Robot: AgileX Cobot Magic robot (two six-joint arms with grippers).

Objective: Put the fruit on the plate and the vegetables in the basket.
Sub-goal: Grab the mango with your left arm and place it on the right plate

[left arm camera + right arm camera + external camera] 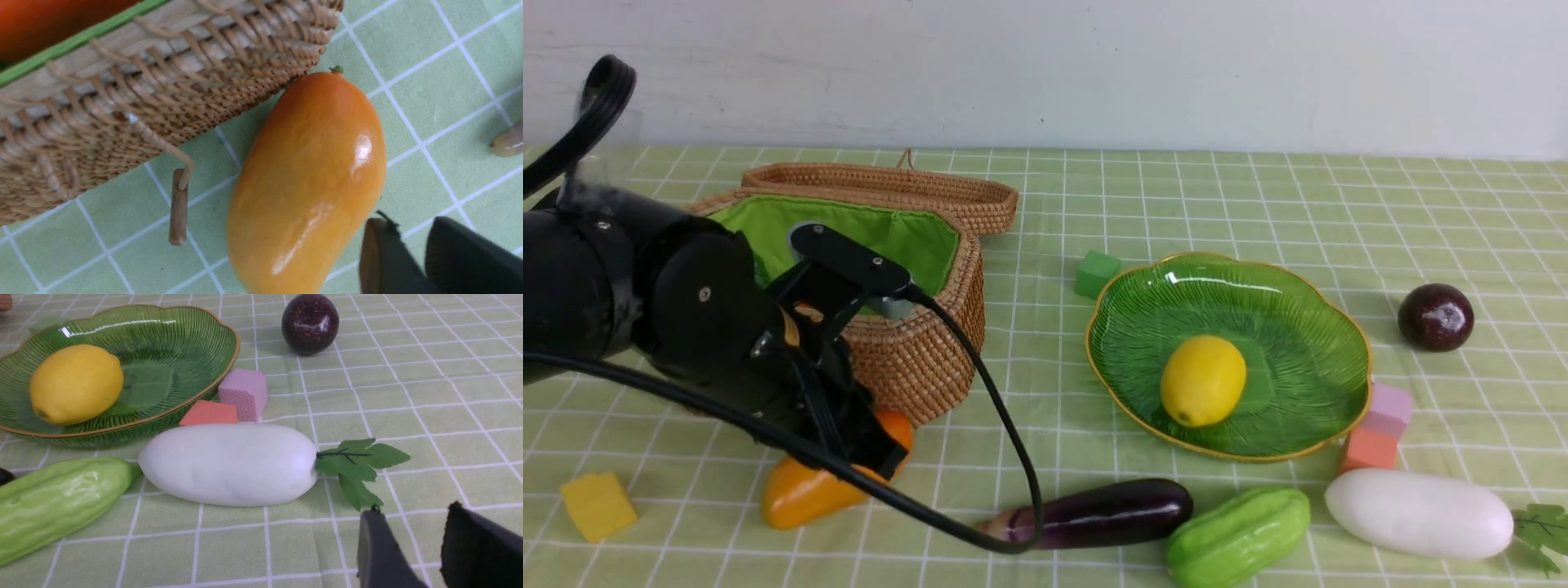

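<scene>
Right now the left claw [410, 228] hangs low over the worktop [1176, 204], its jaws a little apart with nothing between them. The mango [306, 183] lies just beside it, outside the jaws, stem end close to the wall of the wicker basket [163, 81], which holds a red-orange vegetable [49, 20]. The right claw [412, 510] is parted and empty too, near the leafy end of the white radish [229, 463]. The lemon [1202, 380] rests on the green plate [1307, 286], with the dark purple ball [1436, 317] on the cloth beside it
</scene>
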